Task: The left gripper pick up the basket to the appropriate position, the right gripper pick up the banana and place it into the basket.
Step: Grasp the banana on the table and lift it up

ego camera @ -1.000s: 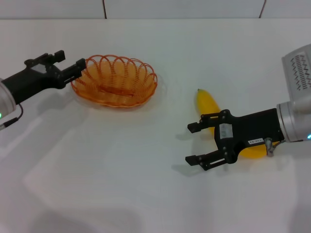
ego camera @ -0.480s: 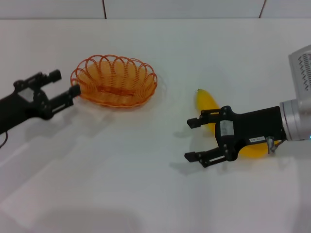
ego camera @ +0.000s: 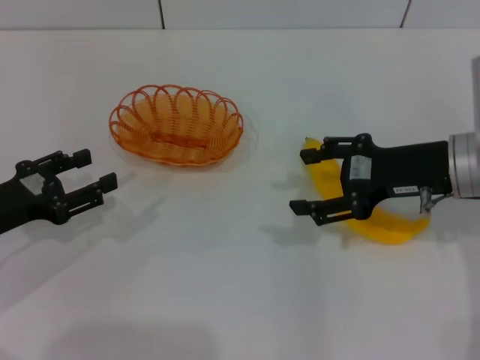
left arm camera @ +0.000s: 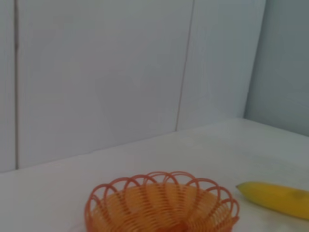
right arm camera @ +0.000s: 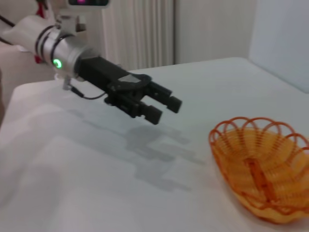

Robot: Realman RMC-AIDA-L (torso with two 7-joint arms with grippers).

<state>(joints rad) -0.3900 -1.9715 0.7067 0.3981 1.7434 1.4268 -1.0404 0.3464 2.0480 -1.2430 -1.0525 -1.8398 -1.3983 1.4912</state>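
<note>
White labels on the right claw (ego camera: 309, 180) — print too small to read, no other legible text

The orange basket (ego camera: 177, 125) looks like glossy wire, the banana (ego camera: 390, 225) smooth-skinned, the white table (ego camera: 225, 285) matt.

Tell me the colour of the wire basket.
Orange, see-through wire with a looped rim; the basket shows best in the head view.

Bare lab bench: white table (ego camera: 225, 285), panelled wall (left arm camera: 96, 72)
</note>
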